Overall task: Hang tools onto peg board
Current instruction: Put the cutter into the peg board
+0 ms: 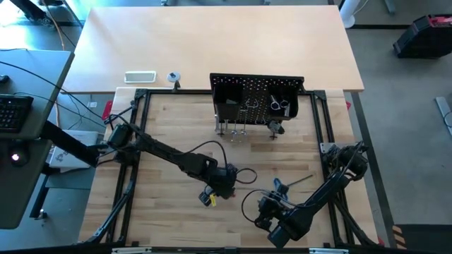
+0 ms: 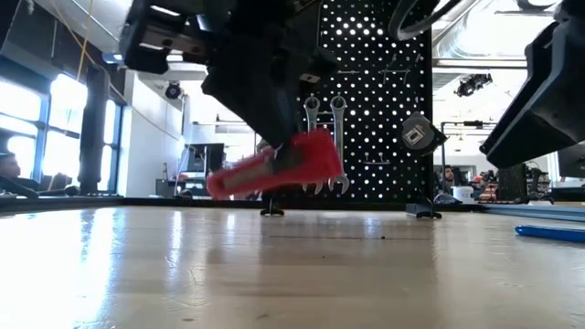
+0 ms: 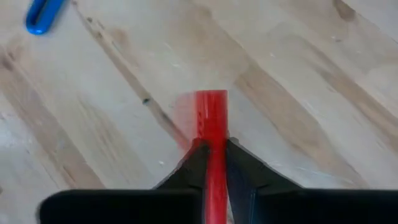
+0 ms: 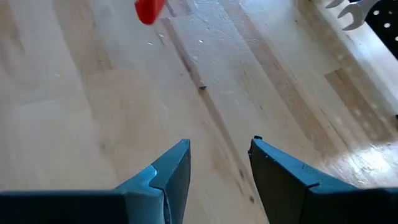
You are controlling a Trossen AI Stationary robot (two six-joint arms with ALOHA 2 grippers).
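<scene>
Clamping down, the left fingers [image 3: 211, 155] pinch the red tool [image 2: 274, 169] just above the surface [image 2: 292, 274], mid-frame, its long axis tilted, lower toward frame left. Right fingers [image 4: 217, 165] hover partly open, holding nothing. Behind, wrenches [image 2: 324, 146] hang on the peg board [image 2: 384, 100]; a blue-ended key [image 2: 548, 233] lies far right.

The light wooden table [image 1: 183, 127] carries the black peg board [image 1: 256, 95], standing on short legs toward twelve o'clock. A black L-shaped key with blue end [image 1: 295, 181] lies flat on the wood at about four o'clock from the table's middle. No other item on the wood can be made out clearly.
</scene>
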